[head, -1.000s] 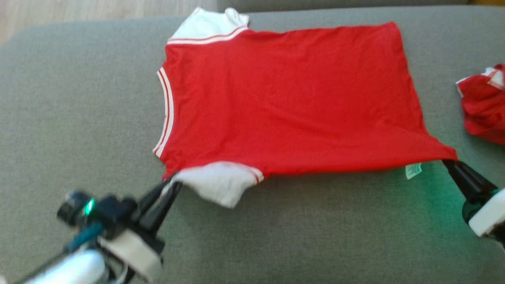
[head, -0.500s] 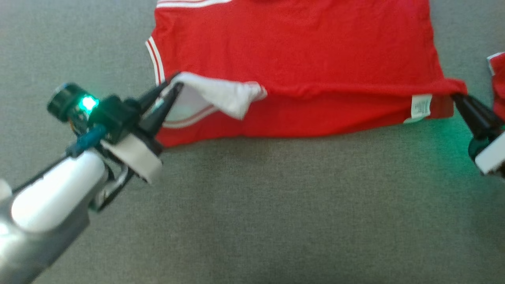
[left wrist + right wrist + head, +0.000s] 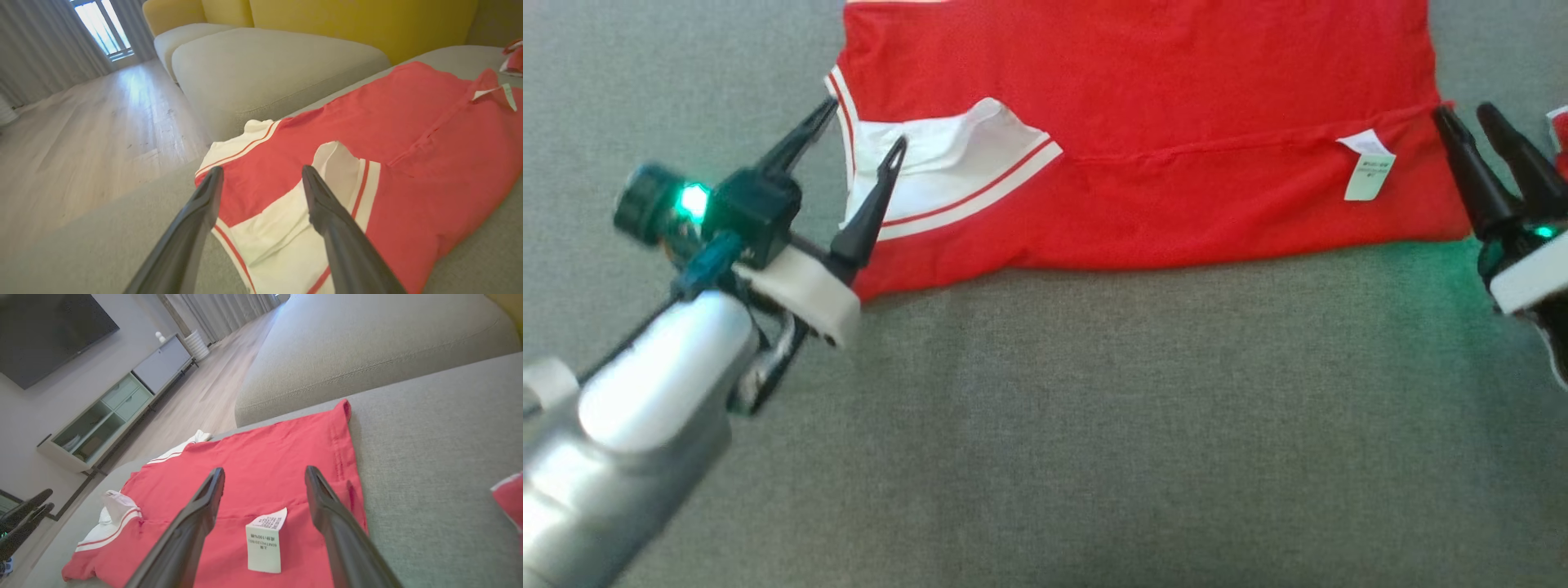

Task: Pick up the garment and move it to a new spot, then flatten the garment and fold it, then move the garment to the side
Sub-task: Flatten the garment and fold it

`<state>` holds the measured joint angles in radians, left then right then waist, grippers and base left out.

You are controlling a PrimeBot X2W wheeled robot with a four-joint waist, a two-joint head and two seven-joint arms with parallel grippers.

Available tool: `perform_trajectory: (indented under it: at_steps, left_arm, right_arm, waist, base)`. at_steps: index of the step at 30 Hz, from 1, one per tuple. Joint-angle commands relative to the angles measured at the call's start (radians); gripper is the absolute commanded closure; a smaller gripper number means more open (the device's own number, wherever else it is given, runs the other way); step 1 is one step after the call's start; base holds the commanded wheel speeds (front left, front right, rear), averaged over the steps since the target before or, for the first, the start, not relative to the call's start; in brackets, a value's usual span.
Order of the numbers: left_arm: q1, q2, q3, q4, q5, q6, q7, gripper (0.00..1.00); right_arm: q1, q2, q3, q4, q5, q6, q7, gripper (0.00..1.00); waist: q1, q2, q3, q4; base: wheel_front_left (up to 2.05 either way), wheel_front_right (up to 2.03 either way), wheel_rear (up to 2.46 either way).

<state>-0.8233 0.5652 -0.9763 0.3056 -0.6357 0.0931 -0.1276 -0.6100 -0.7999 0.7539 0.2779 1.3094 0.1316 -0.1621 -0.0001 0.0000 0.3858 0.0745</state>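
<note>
The red shirt (image 3: 1143,122) lies flat on the grey sofa (image 3: 1094,408), filling the 12 o'clock part of the head view. Its near strip is folded over onto the body, and the folded edge runs as a faint ridge across the cloth. A white sleeve (image 3: 931,175) with red stripes lies on top of that strip toward 10 o'clock. A white label (image 3: 1368,167) sticks out of it toward 2 o'clock.

The left hand (image 3: 866,122) comes in from 8 o'clock, its two dark fingers spread wide and holding nothing. One tip is beside the striped collar edge and the other is over the white sleeve. Whether the tips touch the cloth I cannot tell.

The right hand (image 3: 1462,109) is at 3 o'clock, fingers also spread and empty, tips just beside the shirt's right edge where the fold ends. In its wrist view the label lies between the two fingers.

A second red garment (image 3: 1560,139) peeks in at the 3 o'clock border, apart from the shirt. The left wrist view takes in a yellow backrest (image 3: 347,20) and a wood floor (image 3: 81,143) beyond the sofa.
</note>
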Motion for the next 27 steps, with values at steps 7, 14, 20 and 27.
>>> perform_trajectory:
  at_steps: [7,14,20,27]
  left_arm:
    - [0.226,-0.033,0.111,-0.009,-0.198,0.111,-0.009,0.00]
    - [0.284,-0.057,0.118,0.050,-0.249,0.135,0.009,0.00]
    - [0.287,-0.063,0.110,0.079,-0.248,0.121,-0.001,0.90]
    - [0.318,-0.050,0.101,0.061,-0.241,0.119,-0.027,1.00]
  right_arm:
    - [0.146,0.000,-0.037,-0.036,-0.014,-0.001,-0.090,0.00]
    - [0.174,0.029,-0.059,-0.042,-0.037,-0.001,-0.098,0.00]
    - [0.186,0.045,-0.080,-0.032,-0.057,-0.001,-0.099,0.00]
    - [0.206,0.066,-0.089,0.057,-0.097,-0.001,-0.098,0.00]
  waist:
    - [0.0001,0.0000,-0.047,-0.008]
    - [0.0001,0.0000,-0.048,-0.028]
    - [0.0001,0.0000,-0.046,-0.035]
    - [0.0001,0.0000,-0.072,-0.020]
  base:
    - [0.00,0.00,0.00]
    - [0.00,0.00,0.00]
    - [0.00,0.00,0.00]
    - [0.00,0.00,0.00]
